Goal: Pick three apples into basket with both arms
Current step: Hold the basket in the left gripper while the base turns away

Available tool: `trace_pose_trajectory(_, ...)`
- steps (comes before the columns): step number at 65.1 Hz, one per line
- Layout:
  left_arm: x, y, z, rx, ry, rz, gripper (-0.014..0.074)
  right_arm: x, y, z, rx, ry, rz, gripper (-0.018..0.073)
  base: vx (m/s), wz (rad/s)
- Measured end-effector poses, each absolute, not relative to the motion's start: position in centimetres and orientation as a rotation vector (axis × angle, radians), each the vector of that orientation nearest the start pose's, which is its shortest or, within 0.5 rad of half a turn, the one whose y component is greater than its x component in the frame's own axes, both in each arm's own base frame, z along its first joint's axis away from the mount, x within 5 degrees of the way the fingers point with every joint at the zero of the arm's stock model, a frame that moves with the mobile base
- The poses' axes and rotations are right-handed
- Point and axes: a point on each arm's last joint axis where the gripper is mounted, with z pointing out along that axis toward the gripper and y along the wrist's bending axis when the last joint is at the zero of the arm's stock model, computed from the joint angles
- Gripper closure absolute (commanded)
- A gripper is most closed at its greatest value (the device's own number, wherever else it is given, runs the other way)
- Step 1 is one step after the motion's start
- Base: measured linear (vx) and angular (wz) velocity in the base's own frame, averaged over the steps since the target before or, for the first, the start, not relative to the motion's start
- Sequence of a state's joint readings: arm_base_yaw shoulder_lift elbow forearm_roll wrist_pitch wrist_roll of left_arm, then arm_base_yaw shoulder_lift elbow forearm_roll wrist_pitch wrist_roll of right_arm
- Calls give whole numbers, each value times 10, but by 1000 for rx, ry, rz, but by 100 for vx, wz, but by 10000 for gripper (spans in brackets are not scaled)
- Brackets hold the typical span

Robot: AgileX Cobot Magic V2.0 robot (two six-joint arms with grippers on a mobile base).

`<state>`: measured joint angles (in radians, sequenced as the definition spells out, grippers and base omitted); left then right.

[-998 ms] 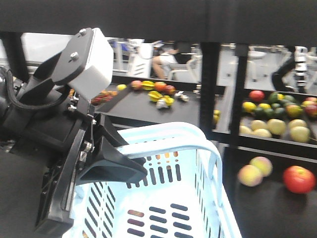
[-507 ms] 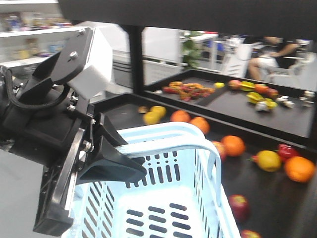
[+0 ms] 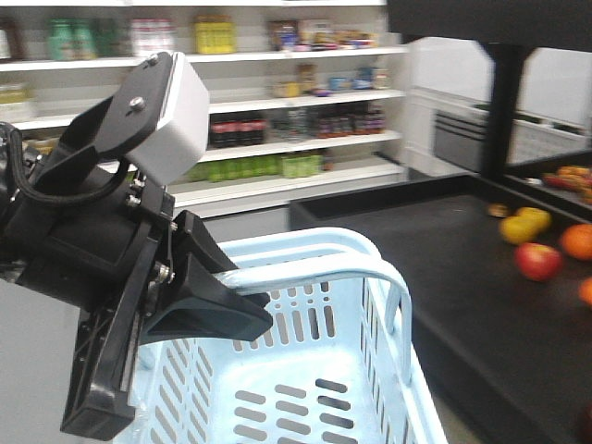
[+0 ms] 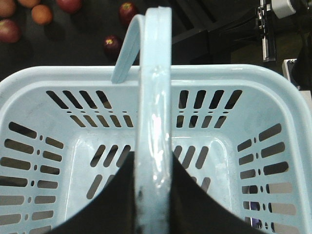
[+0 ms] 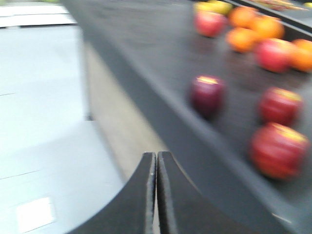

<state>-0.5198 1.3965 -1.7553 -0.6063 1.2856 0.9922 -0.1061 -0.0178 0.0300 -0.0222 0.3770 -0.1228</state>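
Since half a second earlier, the front-facing scene has been swung aside. The fruit-strewn black display table (image 3: 444, 268) has been shifted to the right edge, and white store shelves stocked with bottles (image 3: 277, 120) have been brought into the background. The pale aqua-blue slotted plastic basket (image 3: 305, 338) is held as it was. Its looped handle (image 3: 370, 268) is clenched between the black wedge fingers of the left gripper (image 3: 231, 285). The same clamp is seen from the left wrist view, where the basket's interior is shown bare of fruit. The right gripper (image 5: 156, 168) is pressed closed on nothing, fingertips touching, beside the table edge. Glossy round red apples (image 5: 279, 148) are lying on the table, outside the basket and near smooth round oranges (image 5: 243, 38). No apple has yet been collected, and the step in hand is judged to be the carrying of the basket away from the fruit. Next, the turn toward the store shelves must be continued, while the basket is kept in the left gripper.
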Motion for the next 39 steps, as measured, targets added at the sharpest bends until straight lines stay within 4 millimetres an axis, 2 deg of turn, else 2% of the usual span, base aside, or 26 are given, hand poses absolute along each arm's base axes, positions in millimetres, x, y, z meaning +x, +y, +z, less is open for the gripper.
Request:
trace_pose_trajectory(18, 201, -172, 482, 1591, 1599, -530, 604, 52, -6, 170, -29, 1876, -179, 564, -14, 69)
trace_pose_trajectory(39, 201, -172, 482, 1591, 1599, -530, 604, 52, -6, 170, -29, 1876, -179, 564, -10, 39)
